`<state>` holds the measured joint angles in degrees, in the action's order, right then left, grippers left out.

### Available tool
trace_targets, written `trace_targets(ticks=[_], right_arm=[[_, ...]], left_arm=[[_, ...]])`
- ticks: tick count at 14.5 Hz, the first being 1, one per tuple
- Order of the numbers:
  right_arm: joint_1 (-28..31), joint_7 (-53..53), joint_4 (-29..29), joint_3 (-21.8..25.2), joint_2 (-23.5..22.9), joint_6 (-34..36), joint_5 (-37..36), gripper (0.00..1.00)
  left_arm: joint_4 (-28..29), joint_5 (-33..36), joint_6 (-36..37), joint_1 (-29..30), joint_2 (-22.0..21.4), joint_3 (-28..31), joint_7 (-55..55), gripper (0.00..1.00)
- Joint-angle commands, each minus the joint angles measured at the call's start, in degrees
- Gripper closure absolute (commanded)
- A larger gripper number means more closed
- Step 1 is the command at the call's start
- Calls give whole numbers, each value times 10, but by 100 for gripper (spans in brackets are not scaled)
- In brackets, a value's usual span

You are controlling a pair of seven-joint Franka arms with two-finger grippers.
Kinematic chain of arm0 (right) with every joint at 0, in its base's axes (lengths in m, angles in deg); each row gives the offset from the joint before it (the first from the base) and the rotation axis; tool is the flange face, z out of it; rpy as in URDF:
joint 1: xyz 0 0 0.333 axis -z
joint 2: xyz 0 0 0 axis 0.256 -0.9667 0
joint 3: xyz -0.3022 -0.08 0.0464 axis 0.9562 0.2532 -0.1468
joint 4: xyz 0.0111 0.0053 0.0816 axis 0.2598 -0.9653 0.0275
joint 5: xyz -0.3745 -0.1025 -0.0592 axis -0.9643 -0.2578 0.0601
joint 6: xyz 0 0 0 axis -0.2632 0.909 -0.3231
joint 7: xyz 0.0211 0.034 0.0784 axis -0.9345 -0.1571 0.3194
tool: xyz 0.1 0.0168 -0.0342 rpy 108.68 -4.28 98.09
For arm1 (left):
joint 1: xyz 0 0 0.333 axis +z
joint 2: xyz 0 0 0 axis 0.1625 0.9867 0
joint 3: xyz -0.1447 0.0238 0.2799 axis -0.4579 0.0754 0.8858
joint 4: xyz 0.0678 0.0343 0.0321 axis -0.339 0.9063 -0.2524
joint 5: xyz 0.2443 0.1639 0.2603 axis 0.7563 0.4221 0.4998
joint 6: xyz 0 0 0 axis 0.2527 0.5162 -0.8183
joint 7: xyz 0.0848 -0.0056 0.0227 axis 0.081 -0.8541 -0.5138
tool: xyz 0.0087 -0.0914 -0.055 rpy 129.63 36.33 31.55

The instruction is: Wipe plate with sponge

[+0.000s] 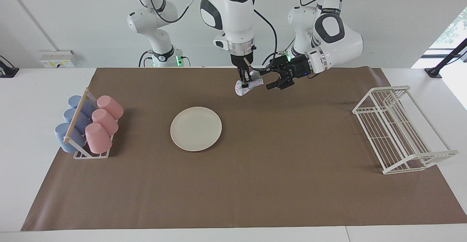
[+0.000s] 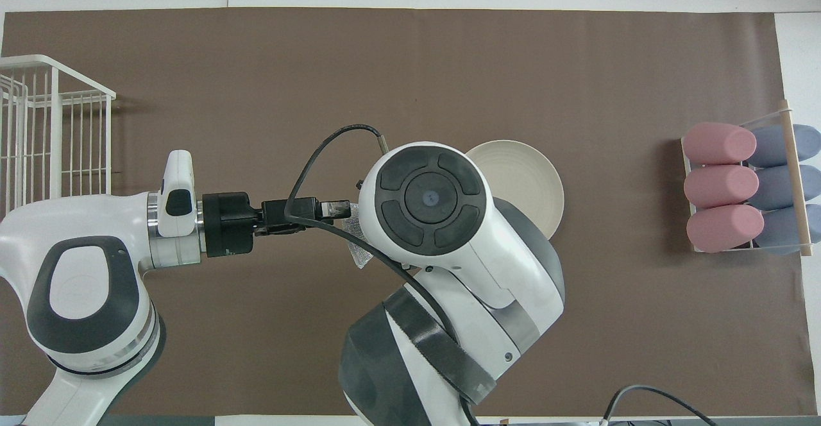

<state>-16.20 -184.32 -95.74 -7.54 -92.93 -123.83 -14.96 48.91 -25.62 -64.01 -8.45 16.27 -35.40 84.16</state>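
Observation:
The cream-white plate point(image 1: 196, 129) lies flat on the brown mat, mid-table; in the overhead view about half of it shows past the right arm. My right gripper point(image 1: 245, 81) points straight down, shut on the silvery mesh sponge point(image 1: 251, 83), which hangs above the mat, over the strip between the plate and the robots. My left gripper point(image 1: 270, 78) reaches in level from the left arm's end and is open, its upper finger at the sponge's edge. In the overhead view a corner of the sponge point(image 2: 359, 251) shows beside the left gripper point(image 2: 340, 211); the right gripper is hidden under its own arm.
A rack of pink and blue cups point(image 1: 91, 125) lying on their sides stands at the right arm's end, also in the overhead view point(image 2: 744, 188). A white wire dish rack point(image 1: 397, 129) stands at the left arm's end, also in the overhead view point(image 2: 45, 131).

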Motion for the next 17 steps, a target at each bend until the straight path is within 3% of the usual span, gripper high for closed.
trace_targets(ticks=[1, 2, 3, 4, 7, 16, 17], right_arm=[[6, 1, 12, -5, -8, 1, -11, 100], [6, 1, 12, -5, -8, 1, -11, 100], [7, 1, 12, -5, -8, 0, -11, 100], [7, 1, 12, -5, -8, 0, -11, 100], [7, 1, 12, -5, -8, 0, -12, 100], [14, 21, 10, -5, -8, 0, -11, 100], [18, 66, 7, -5, -4, 6, -11, 87]], left_arm=[[16, -12, -26, -23, -11, 6, 13, 0], [16, -12, -26, -23, -12, 6, 13, 3], [16, -12, -26, -23, -11, 6, 13, 14], [16, -11, -22, -23, -12, 6, 13, 42], [17, -11, -9, -22, -15, 7, 12, 100], [15, -11, -9, -22, -17, 8, -38, 100], [15, -11, -8, -22, -17, 8, -38, 100]])
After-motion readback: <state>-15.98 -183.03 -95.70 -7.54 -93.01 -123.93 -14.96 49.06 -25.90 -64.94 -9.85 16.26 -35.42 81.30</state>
